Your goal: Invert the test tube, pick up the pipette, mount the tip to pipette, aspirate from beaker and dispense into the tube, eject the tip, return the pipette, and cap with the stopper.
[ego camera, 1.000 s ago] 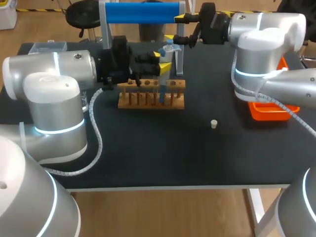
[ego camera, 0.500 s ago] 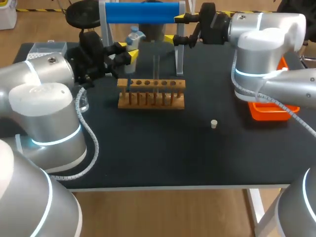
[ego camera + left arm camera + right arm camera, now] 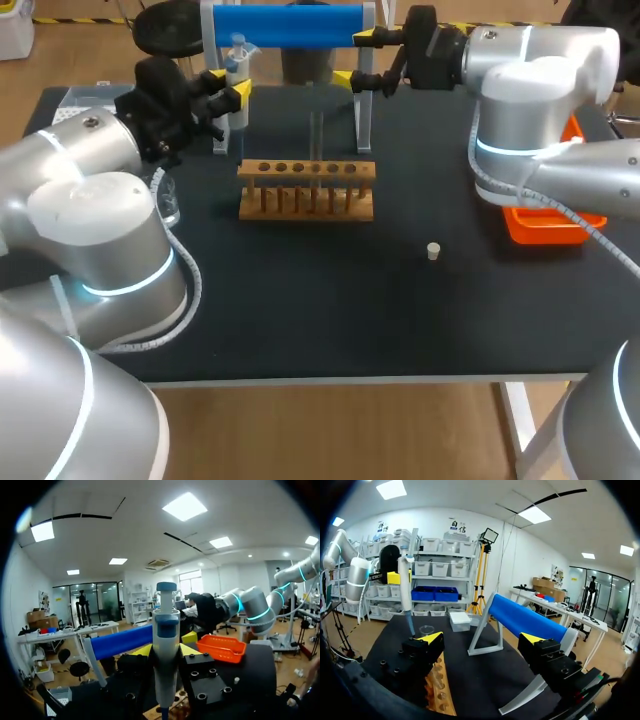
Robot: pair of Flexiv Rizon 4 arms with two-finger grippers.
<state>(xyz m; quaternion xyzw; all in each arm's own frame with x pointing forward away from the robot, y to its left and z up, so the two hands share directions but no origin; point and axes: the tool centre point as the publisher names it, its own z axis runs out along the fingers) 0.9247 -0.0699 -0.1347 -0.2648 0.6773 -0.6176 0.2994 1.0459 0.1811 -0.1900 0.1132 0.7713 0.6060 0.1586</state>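
Left gripper (image 3: pixel 228 92) is clamped on the pipette (image 3: pixel 238 62). Its yellow-tipped fingers pinch the body from two sides, with the plunger end upright above them and the shaft hanging below. Right gripper (image 3: pixel 482 639) has its fingers spread with nothing between them, well apart from the left one, by the blue roller stand (image 3: pixel 288 25).

The test tube (image 3: pixel 316 150) stands upright in the wooden rack (image 3: pixel 306 190), lower than the left gripper and off to its right. The beaker (image 3: pixel 166 205) sits below the gripper on its other side. The stopper (image 3: pixel 433 251) lies in front of the rack and to its right.

A pale box (image 3: pixel 460 620) near the beaker probably holds the tips, so the step in hand is likely mounting one. Whether a tip already sits on the shaft cannot be told.

To do it well, the left arm should keep the pipette plumb, centre the shaft end over a single tip, then press straight down. The grip must be firm enough that the body does not slide up between the fingers. A straight lift afterwards avoids dragging the box or knocking the beaker close under the gripper.
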